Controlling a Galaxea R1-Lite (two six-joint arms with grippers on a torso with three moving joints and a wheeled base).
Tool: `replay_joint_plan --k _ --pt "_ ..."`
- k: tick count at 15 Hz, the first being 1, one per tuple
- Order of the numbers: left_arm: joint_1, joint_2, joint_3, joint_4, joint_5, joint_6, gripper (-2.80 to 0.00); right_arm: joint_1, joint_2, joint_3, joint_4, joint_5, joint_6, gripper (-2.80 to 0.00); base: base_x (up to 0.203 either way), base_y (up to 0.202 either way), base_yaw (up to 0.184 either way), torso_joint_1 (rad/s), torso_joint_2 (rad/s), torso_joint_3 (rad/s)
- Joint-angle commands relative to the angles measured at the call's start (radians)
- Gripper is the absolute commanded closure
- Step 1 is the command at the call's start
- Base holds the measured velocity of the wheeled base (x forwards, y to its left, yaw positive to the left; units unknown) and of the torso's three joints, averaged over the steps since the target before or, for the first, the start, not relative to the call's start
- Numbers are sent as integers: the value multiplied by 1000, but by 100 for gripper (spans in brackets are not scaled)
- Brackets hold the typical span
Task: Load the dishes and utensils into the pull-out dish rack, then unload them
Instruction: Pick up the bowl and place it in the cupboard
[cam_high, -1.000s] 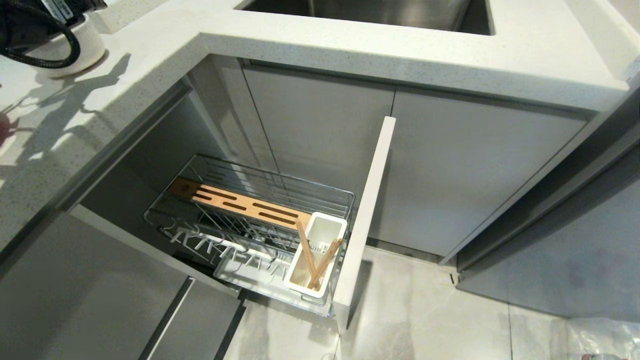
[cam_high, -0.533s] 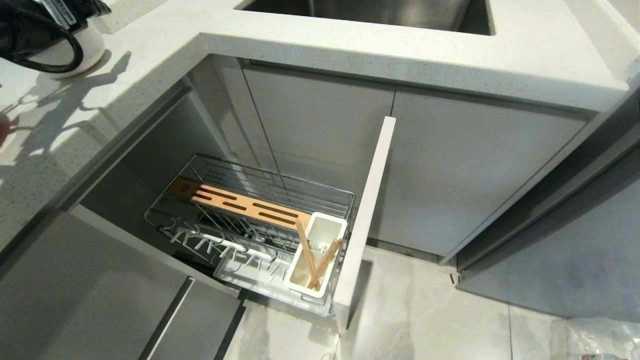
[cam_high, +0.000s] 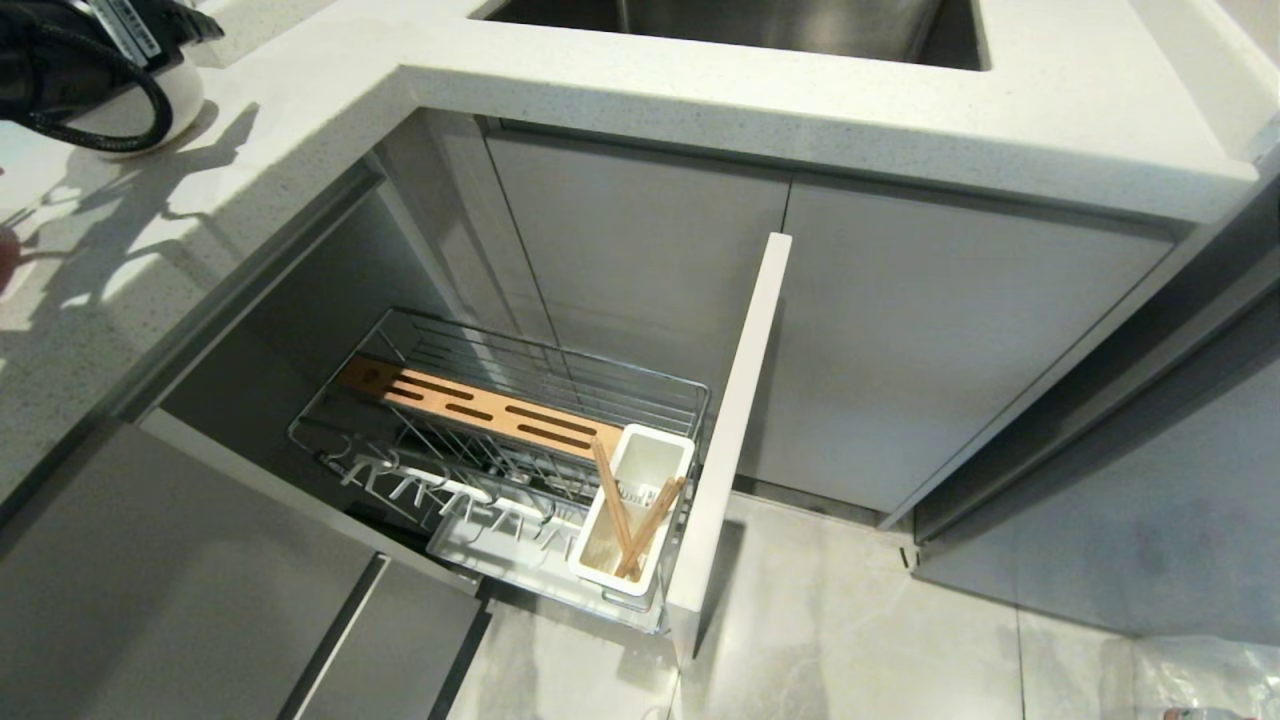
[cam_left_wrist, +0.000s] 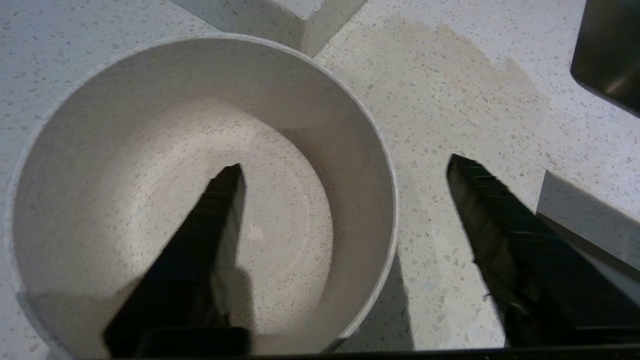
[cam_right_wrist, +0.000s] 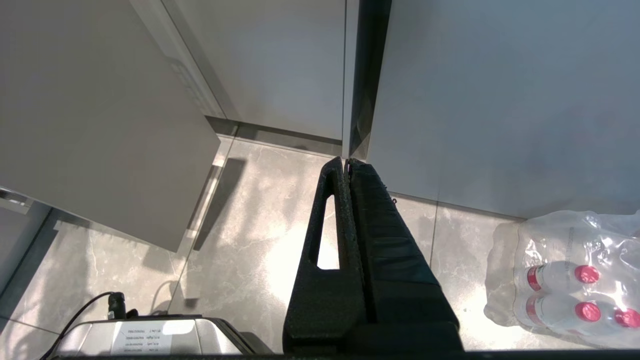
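I am bent over the corner of a pale speckled stone countertop (cam_high: 700, 70) with a steel sink (cam_high: 730, 20) set into it, grey cabinet fronts below and a light marbled tile floor (cam_high: 850, 620). Beneath the counter the pull-out dish rack (cam_high: 500, 440) stands drawn out on its white cabinet front (cam_high: 730, 440); its slotted bamboo strip (cam_high: 480, 405) runs along the chrome wire, and the pair of wooden chopsticks (cam_high: 630, 520) leans crossed in the white utensil cup (cam_high: 630, 520) at the near end. Up on the countertop at my far left sits the small off-white bowl (cam_left_wrist: 200, 190), upright. My left gripper (cam_left_wrist: 345, 170) hangs over it with its fingers spread wide: one finger (cam_left_wrist: 200, 250) reaches down inside the bowl, the other (cam_left_wrist: 505, 235) stands outside over bare counter, so the bowl's wall lies between them, and neither finger presses on that wall. My right gripper (cam_right_wrist: 346, 162) hangs low over the floor beside the cabinets, its fingers pressed together on nothing, with a shrink-wrapped pack of red-capped bottles (cam_right_wrist: 565, 280) lying on the tiles nearby.
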Motion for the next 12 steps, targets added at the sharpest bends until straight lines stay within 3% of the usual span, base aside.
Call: replay_joint_plan --k 1,12 --pt "-1 1 0 0 1 -2 0 0 0 2 0 0 0 0 0 0 0 0 0 0" --pt "-1 -9 2 5 1 -4 0 0 0 2 0 0 0 0 0 0 0 0 0 0"
